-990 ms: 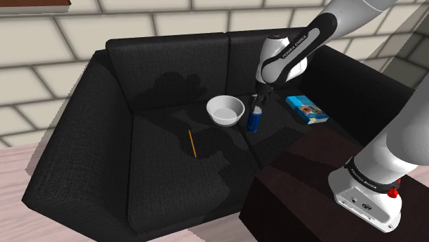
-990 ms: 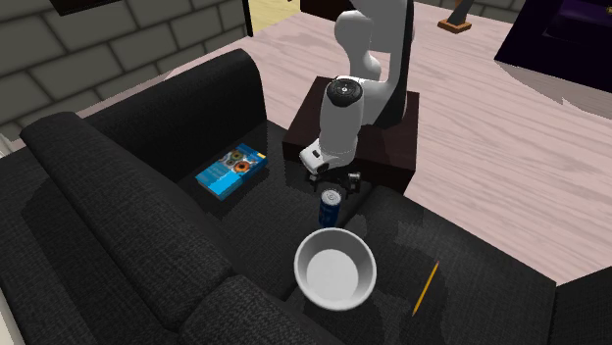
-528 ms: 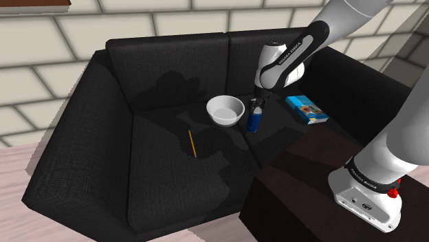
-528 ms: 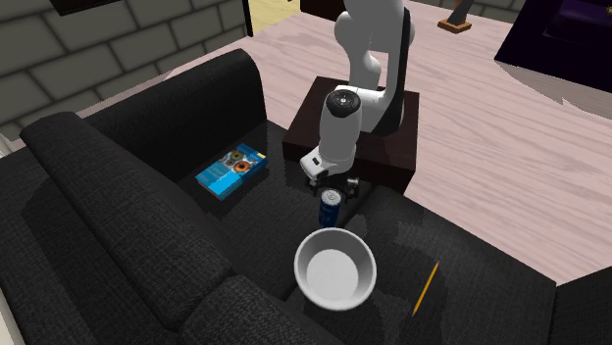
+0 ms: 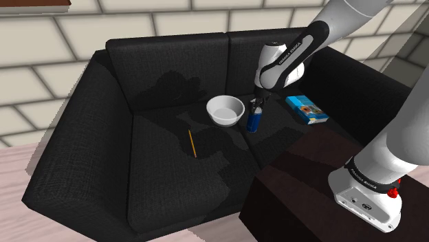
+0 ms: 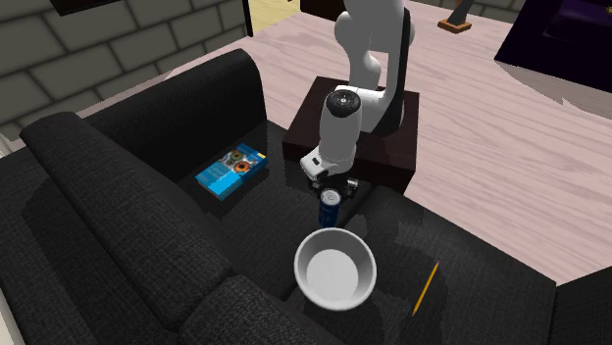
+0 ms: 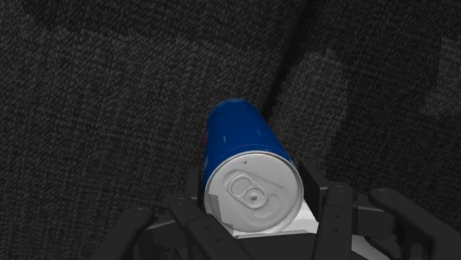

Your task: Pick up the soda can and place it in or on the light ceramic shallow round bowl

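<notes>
A blue soda can (image 5: 254, 121) with a silver top stands upright on the black sofa seat, just to the shoulder view's right of the white shallow bowl (image 5: 225, 110). My black gripper (image 5: 256, 106) comes down over the can from above. In the wrist view the gripper (image 7: 253, 181) has one finger on each side of the can (image 7: 244, 148), clasping it below the rim. In the second exterior view the can (image 6: 330, 208) stands between the hand (image 6: 333, 184) and the bowl (image 6: 335, 267). The bowl holds nothing.
A blue box (image 5: 308, 108) lies flat on the seat to the can's right in the shoulder view. A yellow pencil (image 5: 193, 142) lies on the left cushion. The dark stand (image 5: 302, 185) sits at the sofa's front edge. Sofa backrests rise behind the bowl.
The hand came down a little onto the can a second ago. The fingers have since shut on it. Can and bowl have not moved.
</notes>
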`<state>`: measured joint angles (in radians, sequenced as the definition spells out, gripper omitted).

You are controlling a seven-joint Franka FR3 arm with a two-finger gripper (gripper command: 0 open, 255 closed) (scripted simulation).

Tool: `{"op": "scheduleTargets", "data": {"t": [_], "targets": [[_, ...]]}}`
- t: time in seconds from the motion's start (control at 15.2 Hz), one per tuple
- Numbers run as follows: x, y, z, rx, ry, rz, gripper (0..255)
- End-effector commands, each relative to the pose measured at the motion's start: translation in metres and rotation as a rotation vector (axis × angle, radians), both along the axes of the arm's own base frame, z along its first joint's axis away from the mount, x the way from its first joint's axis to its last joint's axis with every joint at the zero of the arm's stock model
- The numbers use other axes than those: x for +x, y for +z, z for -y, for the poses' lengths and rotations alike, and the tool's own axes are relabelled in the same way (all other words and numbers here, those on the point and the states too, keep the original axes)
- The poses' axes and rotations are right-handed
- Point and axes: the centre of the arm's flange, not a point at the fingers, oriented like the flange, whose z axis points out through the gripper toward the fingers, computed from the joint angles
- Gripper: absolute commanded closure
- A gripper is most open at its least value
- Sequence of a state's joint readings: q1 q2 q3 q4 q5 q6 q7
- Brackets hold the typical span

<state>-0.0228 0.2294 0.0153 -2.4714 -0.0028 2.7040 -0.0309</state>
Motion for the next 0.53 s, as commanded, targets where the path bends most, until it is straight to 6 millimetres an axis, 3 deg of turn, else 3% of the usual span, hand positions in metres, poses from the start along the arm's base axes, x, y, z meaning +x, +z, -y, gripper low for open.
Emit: {"op": "scheduleTargets", "data": {"t": [0.0, 0.33, 0.46], "targets": [[0.000, -0.001, 0.000, 0.000, 0.000, -0.002, 255], [-0.001, -0.001, 0.000, 0.000, 0.000, -0.002, 255], [-0.001, 0.010, 0.000, 0.000, 0.000, -0.002, 255]]}}
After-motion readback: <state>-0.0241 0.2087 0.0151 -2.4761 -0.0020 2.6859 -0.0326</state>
